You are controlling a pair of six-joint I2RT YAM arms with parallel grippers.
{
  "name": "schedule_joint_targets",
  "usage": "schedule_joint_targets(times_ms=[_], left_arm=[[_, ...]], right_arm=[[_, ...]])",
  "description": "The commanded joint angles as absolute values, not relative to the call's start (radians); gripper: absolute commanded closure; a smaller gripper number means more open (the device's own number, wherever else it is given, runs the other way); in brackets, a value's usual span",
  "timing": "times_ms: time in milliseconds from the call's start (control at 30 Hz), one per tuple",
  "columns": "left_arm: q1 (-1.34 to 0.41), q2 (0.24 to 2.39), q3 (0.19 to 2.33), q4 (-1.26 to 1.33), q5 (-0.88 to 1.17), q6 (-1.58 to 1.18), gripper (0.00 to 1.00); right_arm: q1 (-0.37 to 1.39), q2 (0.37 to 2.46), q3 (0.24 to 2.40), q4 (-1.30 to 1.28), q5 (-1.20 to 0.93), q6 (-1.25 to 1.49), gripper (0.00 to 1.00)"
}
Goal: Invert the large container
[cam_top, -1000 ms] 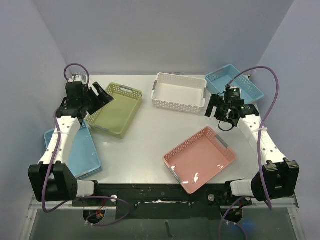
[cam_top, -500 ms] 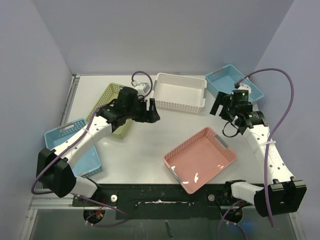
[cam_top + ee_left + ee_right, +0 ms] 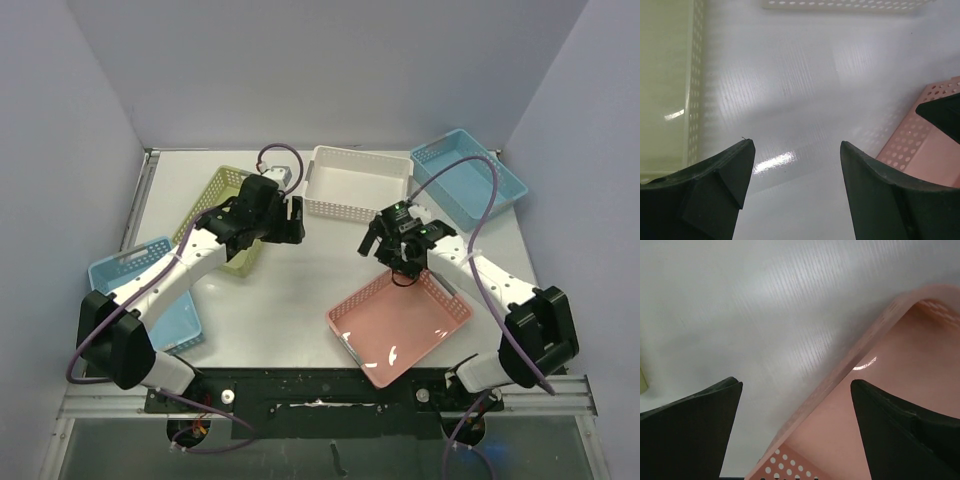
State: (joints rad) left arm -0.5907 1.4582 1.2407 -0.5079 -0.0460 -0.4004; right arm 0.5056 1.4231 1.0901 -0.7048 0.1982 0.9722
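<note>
Pink plastic, punched with small holes along its wall, lies under my right claw (image 3: 796, 385). The pink container (image 3: 405, 325) sits upright, mouth up, on the worktop (image 3: 290, 290) close to its near edge, right of the middle. My right arm reaches in from the near right corner, bent at the elbow, with the wrist turned down over the container's far left rim. That claw is spread wide and pinches nothing. The rim runs slantwise through the gap between the fingers (image 3: 690, 430), and I cannot tell how high I hang above it.

My left arm stretches from the near left corner toward the far middle of the worktop, crossing over the green basket (image 3: 225, 215) and hiding much of it. My left claw (image 3: 796, 145) is spread wide too, with only bare worktop between its fingers. A corner of the pink container shows at the right of that wrist view, partly behind a dark shape (image 3: 942, 115) that I cannot make out. The white basket (image 3: 358, 185) stands at the far edge, just beyond that claw, and only a strip of it shows at the top of that view. One blue basket (image 3: 470, 175) sits at the far right corner. Another blue basket (image 3: 165, 310) lies by the left edge, partly under my left arm.
</note>
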Motion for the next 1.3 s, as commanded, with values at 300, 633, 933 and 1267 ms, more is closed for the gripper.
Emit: schedule_joint_targets(times_ms=[300, 633, 933, 1267], left_arm=[[-0.578, 1.406, 1.257, -0.506, -0.106, -0.403, 0.32], [-0.577, 1.408, 1.249, -0.514, -0.105, -0.395, 0.32], [-0.572, 1.389, 1.261, -0.549, -0.115, -0.394, 0.32], [-0.243, 1.274, 1.385, -0.689, -0.025, -0.313, 0.32]], right_arm=[[0.517, 1.503, 1.059, -0.655, 0.205, 1.248, 0.30], [0.519, 1.513, 0.993, -0.592, 0.165, 1.263, 0.62], [0.517, 1.525, 1.231, -0.472, -0.003, 1.124, 1.00], [0.501, 1.506, 1.216, 0.195, -0.494, 1.206, 1.00]])
